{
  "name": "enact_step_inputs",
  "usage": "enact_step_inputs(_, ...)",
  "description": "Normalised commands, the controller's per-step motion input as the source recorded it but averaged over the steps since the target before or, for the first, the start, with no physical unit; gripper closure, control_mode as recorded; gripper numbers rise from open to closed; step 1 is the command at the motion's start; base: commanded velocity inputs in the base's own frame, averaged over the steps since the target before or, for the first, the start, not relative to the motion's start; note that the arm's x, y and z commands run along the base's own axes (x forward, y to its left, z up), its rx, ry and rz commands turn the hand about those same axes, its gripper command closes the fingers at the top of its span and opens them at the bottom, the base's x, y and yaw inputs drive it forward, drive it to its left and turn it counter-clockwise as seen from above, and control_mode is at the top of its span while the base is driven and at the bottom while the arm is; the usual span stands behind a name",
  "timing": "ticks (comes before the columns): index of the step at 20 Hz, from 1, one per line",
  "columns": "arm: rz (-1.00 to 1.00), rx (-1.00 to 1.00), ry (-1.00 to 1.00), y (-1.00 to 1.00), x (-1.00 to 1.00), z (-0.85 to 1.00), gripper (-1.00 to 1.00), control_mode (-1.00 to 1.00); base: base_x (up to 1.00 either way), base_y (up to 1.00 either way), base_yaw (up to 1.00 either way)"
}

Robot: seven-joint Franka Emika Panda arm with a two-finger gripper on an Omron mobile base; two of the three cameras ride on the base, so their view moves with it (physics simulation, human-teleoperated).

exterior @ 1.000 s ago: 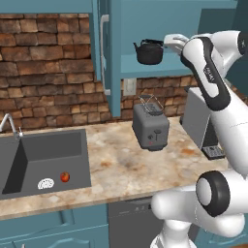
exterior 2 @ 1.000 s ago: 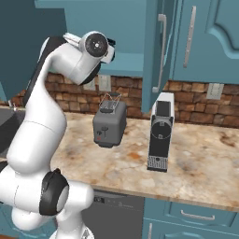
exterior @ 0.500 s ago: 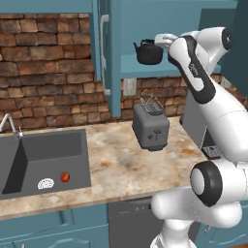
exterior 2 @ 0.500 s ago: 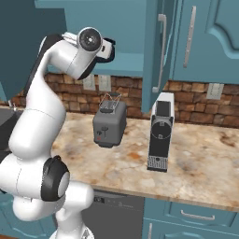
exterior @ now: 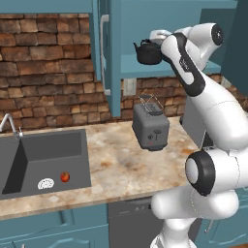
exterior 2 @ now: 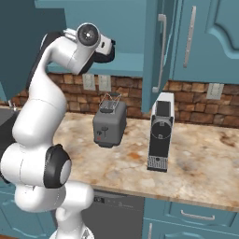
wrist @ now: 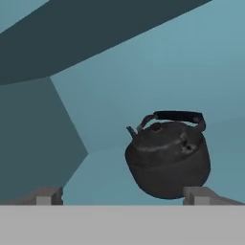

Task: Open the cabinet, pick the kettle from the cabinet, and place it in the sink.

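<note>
The cabinet (exterior: pixel 114 53) stands open above the counter (exterior: pixel 116 160), its tall teal door swung out edge-on with the long silver handle facing the room, which is why the shelf inside is now reachable from the front. The white arm (exterior: pixel 213 111) rises from the base and folds over at the top so that the hand (wrist: pixel 122 195) points level into the opening rather than down; that posture suits a reach along the shelf. The sink (exterior: pixel 43 155), a dark recessed basin at the far left of the beige marbled counter, lies well apart from the shelf and already holds a small red thing (exterior: pixel 65 177), so the drop spot will likely need to be beside it. A brick wall backs the counter; a grey toaster (exterior: pixel 150 127) sits below the shelf, and in the right base view a coffee machine (exterior 2: pixel 161 131) stands near it. The kettle (wrist: pixel 167 155) rests upright on the cabinet shelf, spout to the left in the hand view, arched handle on top. The hand is spread fully wide and grips nothing; its fingertips (wrist: pixel 48 195) sit just short of the kettle, which lies off-centre toward one finger, so I judge the approach needs a sideways correction before closing.
</note>
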Motion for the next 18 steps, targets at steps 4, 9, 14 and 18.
enact_step_inputs(4, -0.04, 0.0, 0.0, 0.05, 0.21, 0.0, -1.0, -1.0, 0.0, 0.0, 0.0)
enact_step_inputs(9, -0.05, -0.01, 0.0, 0.04, 0.21, 0.0, -1.0, -1.0, 0.0, 0.0, 0.0)
enact_step_inputs(14, -0.05, -0.04, 0.0, 0.05, 0.21, 0.0, -1.0, -1.0, 0.0, 0.0, 0.0)
enact_step_inputs(18, -0.07, -0.05, 0.0, 0.01, 0.2, 0.0, -1.0, -1.0, 0.0, 0.0, 0.0)
